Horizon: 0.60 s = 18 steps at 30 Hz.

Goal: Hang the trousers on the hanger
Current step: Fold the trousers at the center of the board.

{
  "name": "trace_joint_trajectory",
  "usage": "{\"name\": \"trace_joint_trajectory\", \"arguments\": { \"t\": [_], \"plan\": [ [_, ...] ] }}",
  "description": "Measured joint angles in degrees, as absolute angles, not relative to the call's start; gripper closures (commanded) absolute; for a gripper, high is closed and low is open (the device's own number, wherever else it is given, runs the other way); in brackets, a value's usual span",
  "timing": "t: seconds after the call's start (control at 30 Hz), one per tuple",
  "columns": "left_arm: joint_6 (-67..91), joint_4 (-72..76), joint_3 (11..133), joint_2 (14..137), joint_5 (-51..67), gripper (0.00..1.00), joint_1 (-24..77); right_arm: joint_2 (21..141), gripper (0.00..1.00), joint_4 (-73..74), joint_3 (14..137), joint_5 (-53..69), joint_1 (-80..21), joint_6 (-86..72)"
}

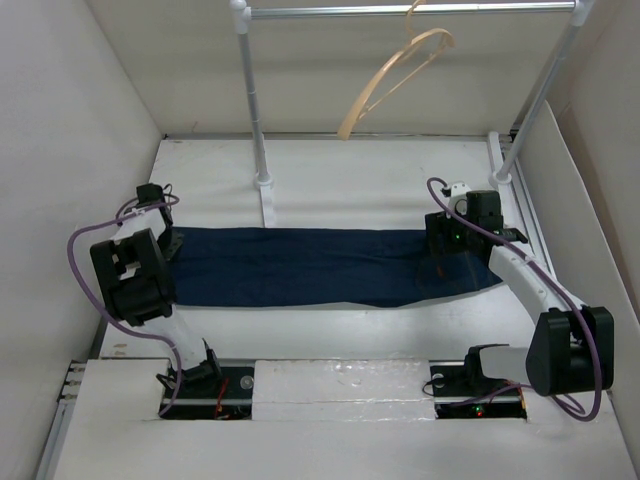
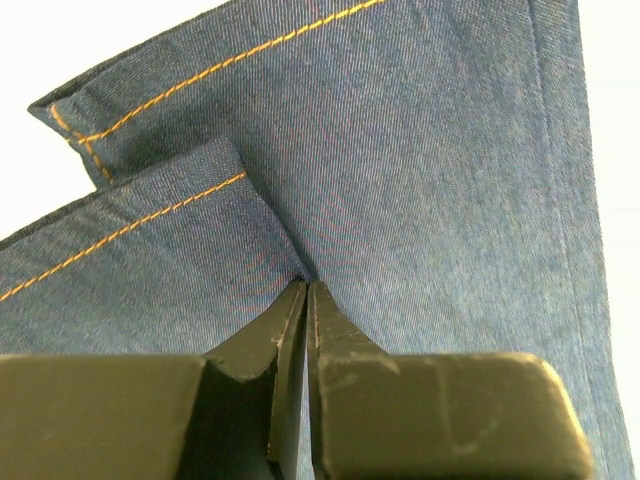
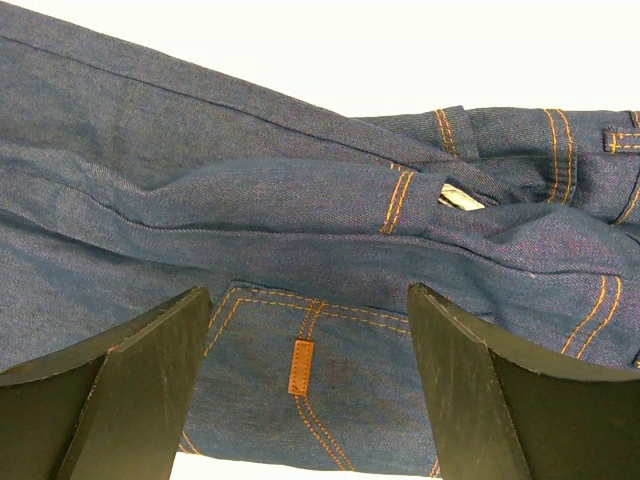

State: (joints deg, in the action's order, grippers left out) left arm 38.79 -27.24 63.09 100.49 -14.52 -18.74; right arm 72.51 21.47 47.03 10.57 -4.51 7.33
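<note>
The dark blue trousers lie flat across the table, leg ends at the left and waist at the right. The pale peach hanger hangs by its hook from the rail at the back, well above and behind them. My left gripper is at the leg ends. In the left wrist view its jaws are shut, pinching a crease of the trousers near the hems. My right gripper is over the waist. In the right wrist view it is open, straddling the trousers by a small tan patch.
A silver rail spans the back on two white posts, the left one based just behind the trousers. White walls close in the left, back and right sides. The arm bases sit at the near edge.
</note>
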Motion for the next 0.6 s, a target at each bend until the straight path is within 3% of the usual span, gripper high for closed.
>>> {"name": "trace_joint_trajectory", "arguments": {
  "t": [0.37, 0.6],
  "plan": [
    [38.26, -31.46, 64.42, 83.09, -12.1, 1.0, -18.72, 71.68, 0.15, 21.65, 47.03, 10.96, -4.43, 7.33],
    [38.17, -32.84, 70.83, 87.7, -10.98, 1.0, -18.68, 71.61, 0.16, 22.57, 47.77, 10.9, -3.7, 7.29]
  ]
}}
